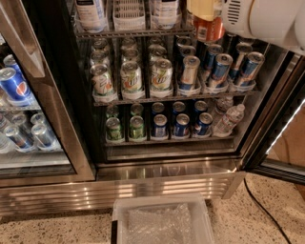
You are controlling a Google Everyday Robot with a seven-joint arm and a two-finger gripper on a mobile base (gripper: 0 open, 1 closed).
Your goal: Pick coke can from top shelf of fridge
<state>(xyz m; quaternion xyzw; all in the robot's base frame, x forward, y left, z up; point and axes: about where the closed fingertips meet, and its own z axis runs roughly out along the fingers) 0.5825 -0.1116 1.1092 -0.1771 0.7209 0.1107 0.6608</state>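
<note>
Gripper point(229, 18) beside upright red coke can point(209, 29), top shelf point(133, 33).

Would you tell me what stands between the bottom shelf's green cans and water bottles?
A row of blue cans, seen in the camera view; the gripper is up by the coke can.

The large black-walled drinks fridge point(162, 183) is dim inside, and its back rows of cans sink into shadow. Silver can tops at its front catch small highlights. Bright streaks of glare run along its ribbed steel base. A thin strip of light point(286, 128) glows at its right door edge. At its upper right, the cream gripper point(205, 8) and the white arm housing point(267, 19) are lit almost to white.
</note>
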